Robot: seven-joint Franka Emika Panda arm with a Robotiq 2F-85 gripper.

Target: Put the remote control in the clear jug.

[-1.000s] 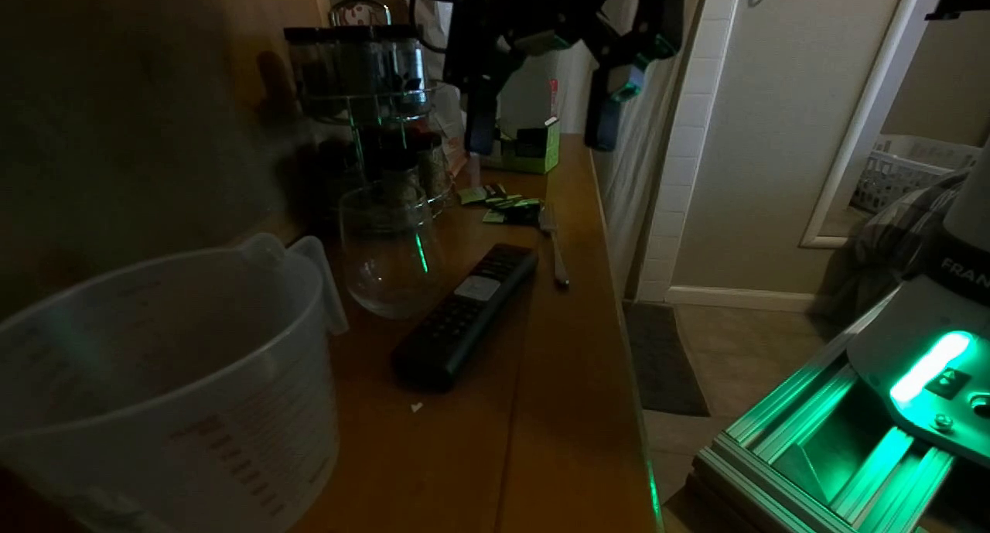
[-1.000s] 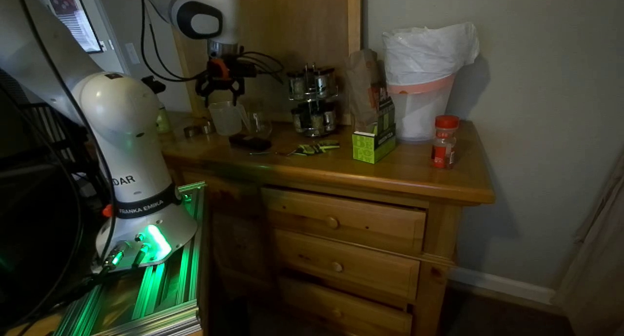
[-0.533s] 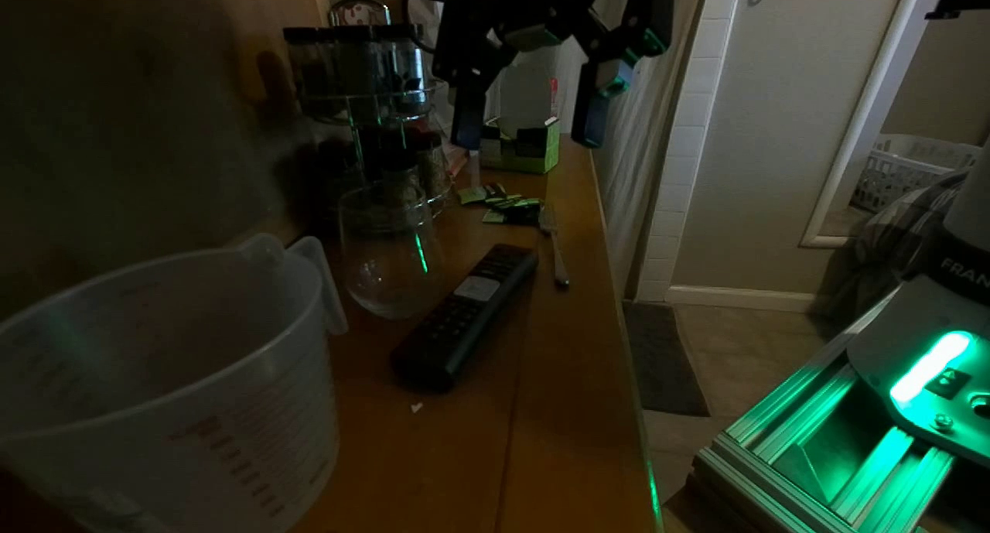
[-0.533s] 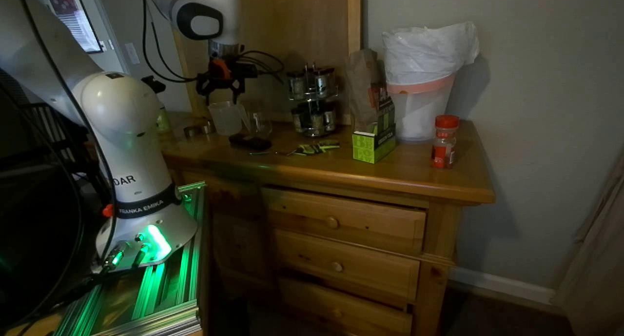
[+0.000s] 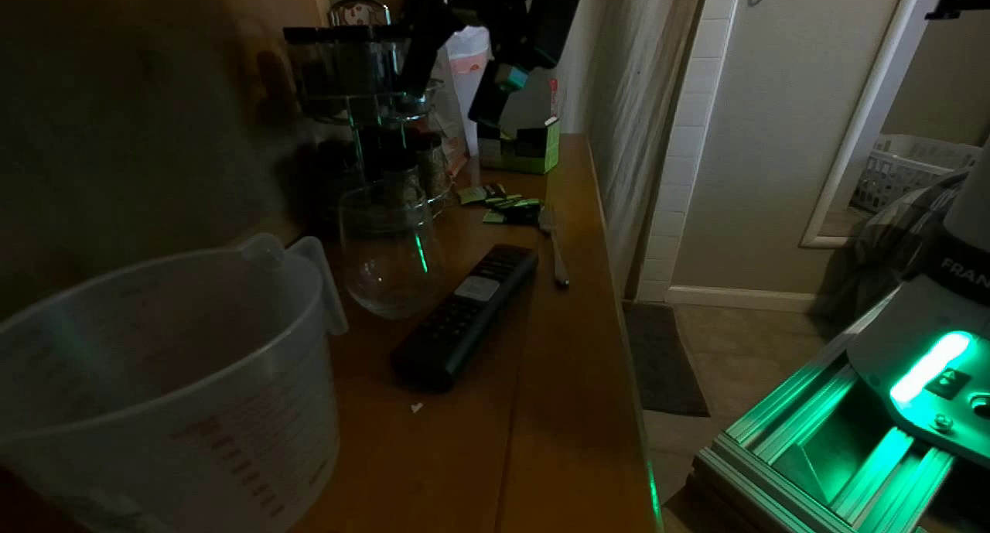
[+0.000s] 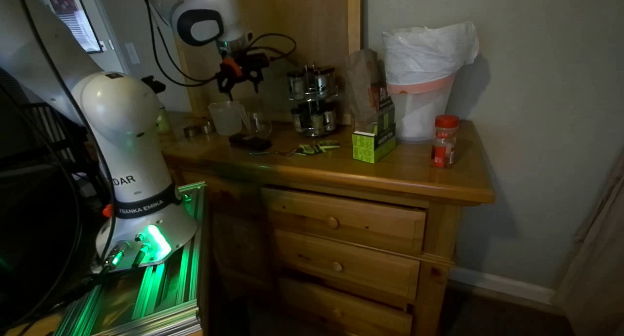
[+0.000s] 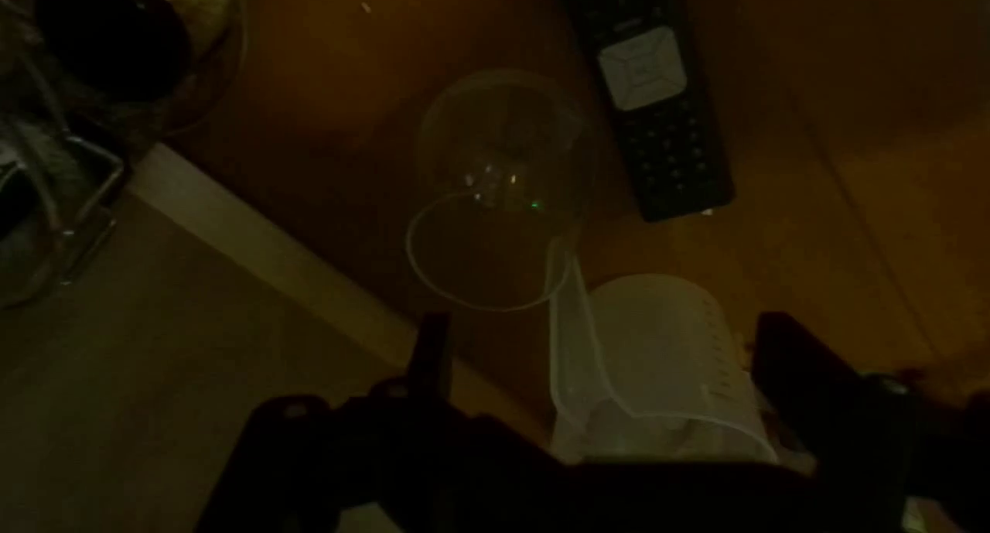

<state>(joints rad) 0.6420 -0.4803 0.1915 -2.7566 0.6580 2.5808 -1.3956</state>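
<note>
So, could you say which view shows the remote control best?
An exterior view, with the remote control whole and large, buttons visible. The wrist view crops it; an exterior view shows the remote control small and dark.

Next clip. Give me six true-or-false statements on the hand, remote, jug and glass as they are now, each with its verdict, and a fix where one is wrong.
1. The hand is open and holds nothing. True.
2. The remote lies on the wooden top, outside the jug. True.
3. The jug lies on its side. False: it stands upright.
4. The remote lies face down. False: it lies face up.
5. The glass stands upright beside the remote. True.
6. The glass is inside the jug. False: it stands outside the jug, on the wooden top.
</note>
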